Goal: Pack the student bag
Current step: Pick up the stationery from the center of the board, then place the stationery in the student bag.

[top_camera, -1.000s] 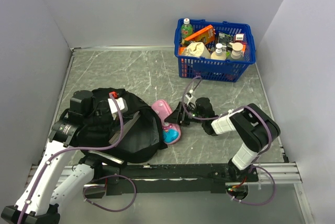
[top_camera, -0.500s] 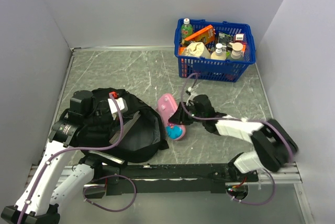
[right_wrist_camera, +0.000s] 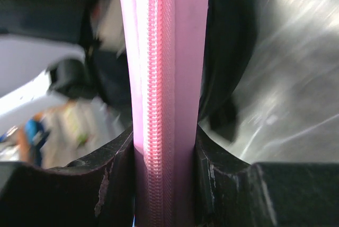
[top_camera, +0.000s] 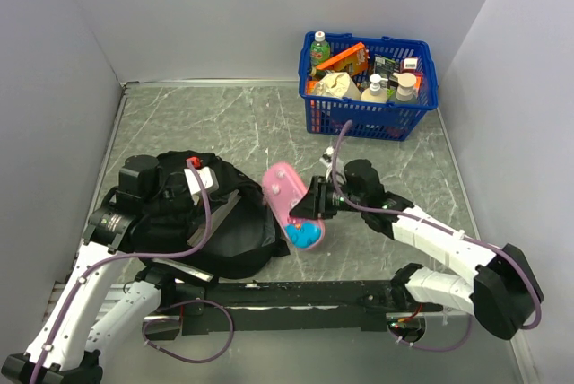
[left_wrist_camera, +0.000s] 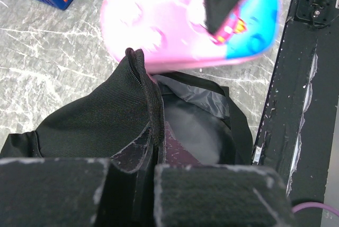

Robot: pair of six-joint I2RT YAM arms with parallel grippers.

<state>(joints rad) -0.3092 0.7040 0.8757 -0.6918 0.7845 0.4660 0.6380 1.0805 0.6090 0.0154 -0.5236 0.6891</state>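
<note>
Grey marbled table point(top_camera: 224, 124) lies under me, shut in by pale plain walls point(top_camera: 224, 7) on the left, far and right sides.

On the near left of it sits the student bag point(top_camera: 224, 222): big, soft, black, slumped in folds. Its mouth gapes to the right, showing a greyish lining. In my left wrist view the woven rim point(left_wrist_camera: 140, 94) stands up in a ridge, with the pale lining behind it.

My left gripper point(top_camera: 199, 176) is closed tight on a fold of that rim. The fabric is pinched between the two dark pads point(left_wrist_camera: 53, 190).

My right gripper point(top_camera: 311, 205) is clamped on a pink zip case point(top_camera: 289, 197). The case is pink at its far end and blue at its near end. It hangs tilted at the right edge of the bag's mouth; I cannot tell whether it touches the fabric. From my right wrist its zip runs straight up between my fingers point(right_wrist_camera: 100, 184).

Well apart, at the far right of the table, stands a blue plastic basket point(top_camera: 359, 119) full of bottles and packets. A black rail point(top_camera: 296, 292) runs along the near edge.
</note>
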